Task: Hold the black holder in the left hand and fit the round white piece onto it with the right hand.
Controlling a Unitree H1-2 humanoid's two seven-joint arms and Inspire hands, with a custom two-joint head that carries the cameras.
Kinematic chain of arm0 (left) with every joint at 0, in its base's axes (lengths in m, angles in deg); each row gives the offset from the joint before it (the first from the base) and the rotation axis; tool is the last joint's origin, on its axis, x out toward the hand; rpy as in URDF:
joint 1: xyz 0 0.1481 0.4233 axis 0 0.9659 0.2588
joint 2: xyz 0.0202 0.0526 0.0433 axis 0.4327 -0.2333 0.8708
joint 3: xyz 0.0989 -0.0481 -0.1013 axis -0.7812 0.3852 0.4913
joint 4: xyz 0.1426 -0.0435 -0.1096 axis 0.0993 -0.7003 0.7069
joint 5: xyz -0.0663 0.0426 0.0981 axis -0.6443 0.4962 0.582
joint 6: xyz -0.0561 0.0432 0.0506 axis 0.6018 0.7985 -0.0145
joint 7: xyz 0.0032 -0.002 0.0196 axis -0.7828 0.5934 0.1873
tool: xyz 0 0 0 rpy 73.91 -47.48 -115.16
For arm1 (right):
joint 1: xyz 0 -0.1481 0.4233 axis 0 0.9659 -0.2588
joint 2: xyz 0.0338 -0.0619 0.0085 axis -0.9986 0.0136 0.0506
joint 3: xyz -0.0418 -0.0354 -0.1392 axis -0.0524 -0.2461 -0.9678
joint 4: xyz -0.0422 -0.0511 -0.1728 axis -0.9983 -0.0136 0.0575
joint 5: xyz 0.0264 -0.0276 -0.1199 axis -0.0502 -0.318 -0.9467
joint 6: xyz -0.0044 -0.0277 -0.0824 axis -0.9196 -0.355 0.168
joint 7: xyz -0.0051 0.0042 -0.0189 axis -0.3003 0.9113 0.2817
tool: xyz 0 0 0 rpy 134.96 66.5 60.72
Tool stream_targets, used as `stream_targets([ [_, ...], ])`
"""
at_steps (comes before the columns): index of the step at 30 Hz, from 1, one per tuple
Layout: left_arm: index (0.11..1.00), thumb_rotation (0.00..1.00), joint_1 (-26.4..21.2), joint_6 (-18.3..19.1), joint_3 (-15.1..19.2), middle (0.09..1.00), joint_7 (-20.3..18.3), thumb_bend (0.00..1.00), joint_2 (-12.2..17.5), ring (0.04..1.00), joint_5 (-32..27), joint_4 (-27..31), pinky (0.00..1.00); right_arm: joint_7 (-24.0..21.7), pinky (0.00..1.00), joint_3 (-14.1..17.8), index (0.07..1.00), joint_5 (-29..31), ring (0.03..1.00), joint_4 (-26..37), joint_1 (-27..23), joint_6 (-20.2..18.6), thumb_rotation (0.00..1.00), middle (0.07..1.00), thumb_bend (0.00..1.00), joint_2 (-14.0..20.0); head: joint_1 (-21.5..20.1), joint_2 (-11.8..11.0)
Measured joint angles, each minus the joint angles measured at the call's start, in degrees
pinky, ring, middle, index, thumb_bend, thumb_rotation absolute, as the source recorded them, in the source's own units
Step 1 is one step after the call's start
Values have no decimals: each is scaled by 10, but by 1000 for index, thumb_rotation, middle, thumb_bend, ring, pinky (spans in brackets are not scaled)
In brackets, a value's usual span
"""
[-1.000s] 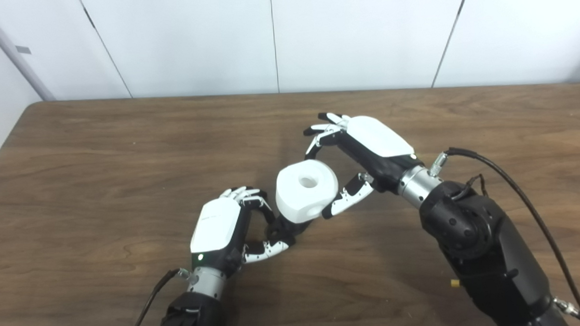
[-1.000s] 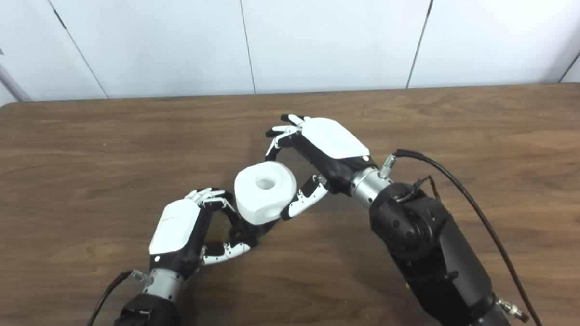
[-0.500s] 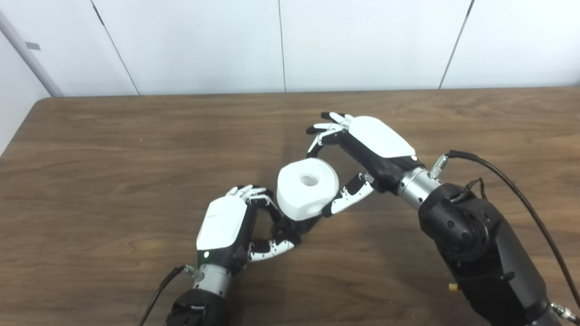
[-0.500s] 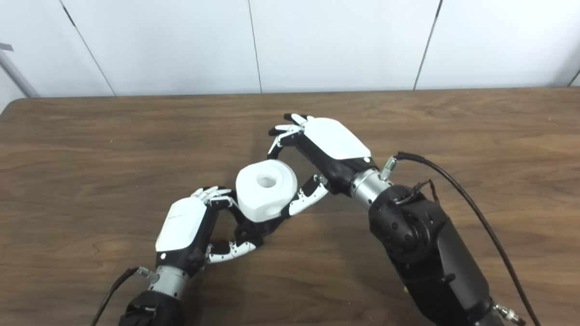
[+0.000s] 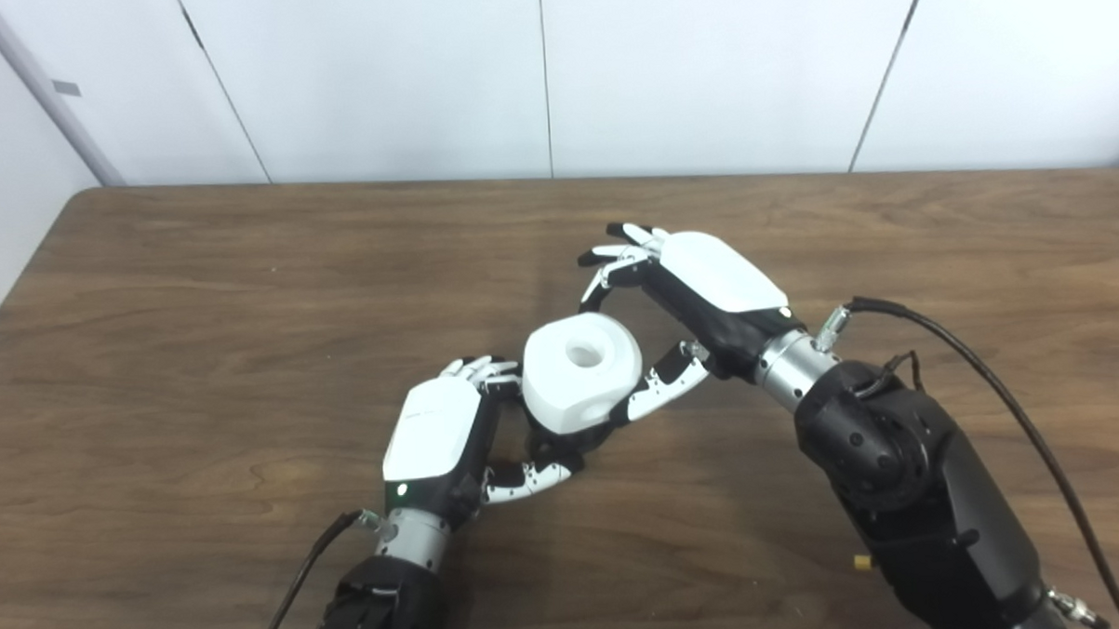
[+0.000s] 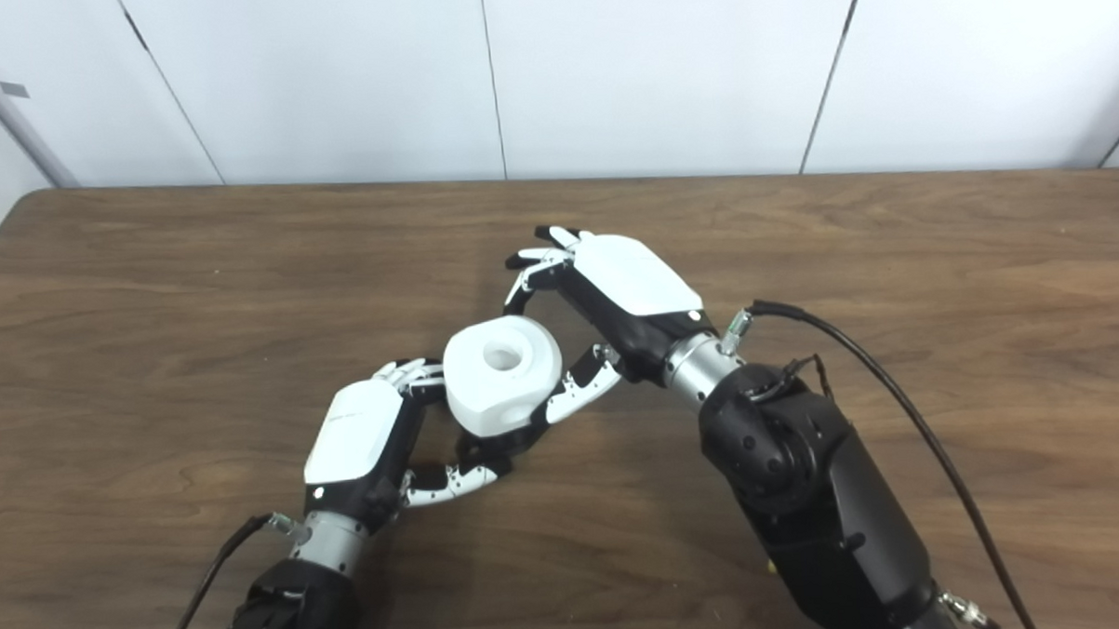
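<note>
Smooth round white piece (image 5: 580,371), wood-grain table (image 5: 197,318)

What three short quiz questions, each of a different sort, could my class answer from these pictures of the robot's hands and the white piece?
1. True or false: the round white piece lies flat on the table, untouched.
2. Which hand grips the white piece? A) left hand B) right hand
3. Fill in: the black holder sits directly ____ the white piece.

Key: 1 false; 2 B; 3 under.
</note>
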Motion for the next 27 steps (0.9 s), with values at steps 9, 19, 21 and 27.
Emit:
stream_targets([
  [9,487,48,0,1,-3,782,5,521,0,849,0,-1,909,14,1000,3,485,0,977,-1,8,10,138,866,520,2,0,0],
  [19,487,48,0,1,-3,785,5,521,0,850,0,-1,912,20,1000,4,485,0,975,-4,9,10,137,865,521,5,-1,1],
  [21,487,48,0,2,-3,785,5,521,0,850,0,-1,911,22,1000,4,485,0,976,-5,10,10,137,865,521,5,-2,2],
  [27,486,48,0,2,-4,784,5,521,0,850,0,-1,911,34,1000,3,485,1,980,-11,10,12,138,865,521,4,-2,2],
])
